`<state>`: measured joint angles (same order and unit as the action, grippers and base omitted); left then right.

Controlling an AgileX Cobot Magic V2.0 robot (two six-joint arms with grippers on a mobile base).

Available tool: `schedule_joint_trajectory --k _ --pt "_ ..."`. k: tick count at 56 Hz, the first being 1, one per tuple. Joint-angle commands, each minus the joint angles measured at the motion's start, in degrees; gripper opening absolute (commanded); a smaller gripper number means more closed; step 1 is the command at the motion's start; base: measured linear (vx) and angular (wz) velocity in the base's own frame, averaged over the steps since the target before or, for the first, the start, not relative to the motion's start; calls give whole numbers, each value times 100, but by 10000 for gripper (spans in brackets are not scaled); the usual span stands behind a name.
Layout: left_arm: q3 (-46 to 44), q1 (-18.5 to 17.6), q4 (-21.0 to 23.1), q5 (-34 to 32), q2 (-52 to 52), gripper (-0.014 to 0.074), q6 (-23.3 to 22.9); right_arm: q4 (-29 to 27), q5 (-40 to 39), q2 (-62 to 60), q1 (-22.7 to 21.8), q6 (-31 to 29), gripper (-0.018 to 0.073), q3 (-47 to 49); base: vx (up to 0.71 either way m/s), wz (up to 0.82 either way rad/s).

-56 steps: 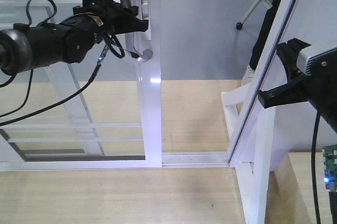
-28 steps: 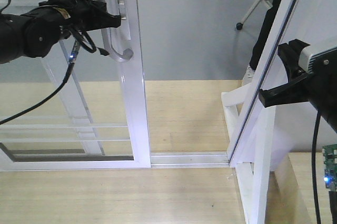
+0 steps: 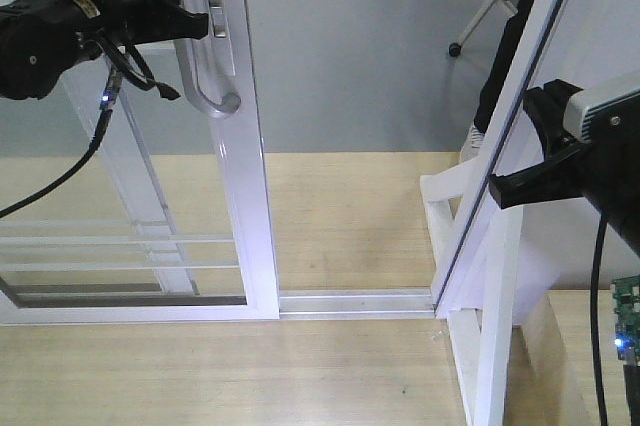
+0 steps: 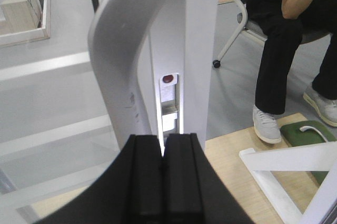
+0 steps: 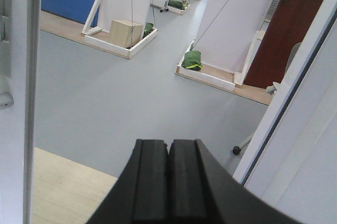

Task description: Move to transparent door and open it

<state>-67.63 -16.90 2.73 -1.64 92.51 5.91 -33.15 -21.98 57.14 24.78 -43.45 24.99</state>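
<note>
The transparent door [image 3: 247, 206] is a glass panel in a glossy white frame, with thin white bars low on the left. Its curved grey pull handle [image 3: 198, 86] is on the right upright. My left gripper [image 3: 198, 24] is shut, with its fingers tucked between the handle and the upright. In the left wrist view the shut left gripper [image 4: 163, 141] lies just right of the handle [image 4: 129, 50] and below the latch plate [image 4: 169, 103]. My right gripper [image 3: 503, 189] is shut and empty, held near the slanted white frame at the right; it also shows in the right wrist view [image 5: 168, 145].
A doorway gap opens right of the door over the floor track [image 3: 355, 302]. A fixed white-framed panel [image 3: 520, 116] with a white wooden base [image 3: 490, 346] stands at the right. A seated person [image 4: 284, 40] on a wheeled chair [image 3: 480, 11] is beyond the doorway.
The door has slid left together with my left gripper behind its handle, and the opening is wider. My right arm has not moved.
</note>
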Motion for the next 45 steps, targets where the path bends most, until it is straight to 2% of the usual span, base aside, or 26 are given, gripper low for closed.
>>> schedule_joint_trajectory --k 1,9,17,29,35,40,45 --pt "2 -15 15 -283 -514 -6 159 82 -390 -93 -32 -43 -1 170 0 0" --pt "703 -15 15 -281 -1177 -6 237 -385 -241 -102 -32 -28 -1 170 0 0" --pt "1570 -15 15 -231 -2005 -6 231 -776 233 -235 -32 -48 -1 170 0 0" --pt "2732 -15 66 -129 -3424 -6 212 -867 795 -901 -32 -60 -1 170 0 0" --pt "3079 -15 60 223 -4180 -6 212 -1044 973 -1398 -32 -131 -2 170 0 0" --pt "3216 -15 60 599 -4638 -4 212 -1343 1266 -1777 -32 -416 -3 170 0 0" --pt "3350 -15 54 997 -5104 -3 190 -1609 1626 -2172 -32 -961 -3 170 0 0"
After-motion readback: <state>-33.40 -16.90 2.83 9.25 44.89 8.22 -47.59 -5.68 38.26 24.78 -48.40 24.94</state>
